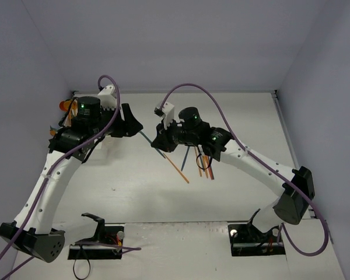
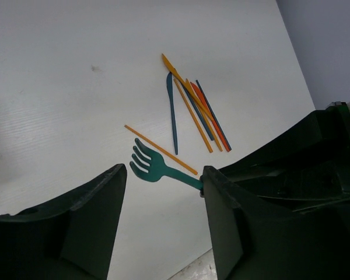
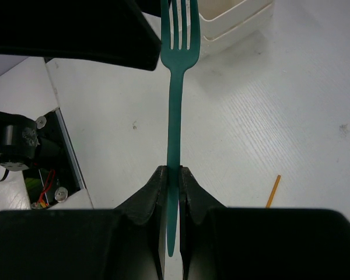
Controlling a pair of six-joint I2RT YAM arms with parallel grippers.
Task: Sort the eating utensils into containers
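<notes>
The teal fork (image 3: 174,116) was clamped by the lower part of its handle between the two fingers of the right gripper (image 3: 174,175), which were pressed together on it from either side. The end of the handle stuck out a little behind the grip. The fork ran straight out from the fingertips, with its tines at the far end. In the right wrist view the tines lay beside a dark edge of the other arm's hand, and the white containers (image 3: 239,17) stood just beyond them on the table, at the top of that view.

From the left wrist the same fork showed broadside, with its tines spread. It was framed in the gap of the left gripper (image 2: 163,172), whose fingers stood wide apart and held nothing. The handle passed out of sight behind the tip of one of those fingers. Whether it touched that finger could not be told.

Seen from above, the two grippers faced each other near the middle of the white table (image 2: 58,87), left one on the left, with the fork as a thin dark line between them.

A single orange stick (image 2: 160,150) lay flat on the table just beside the fork head in the left wrist view. Farther out lay the loose utensils (image 2: 198,111), a small fan of orange, teal, red and blue pieces overlapping one another, well apart from the containers
</notes>
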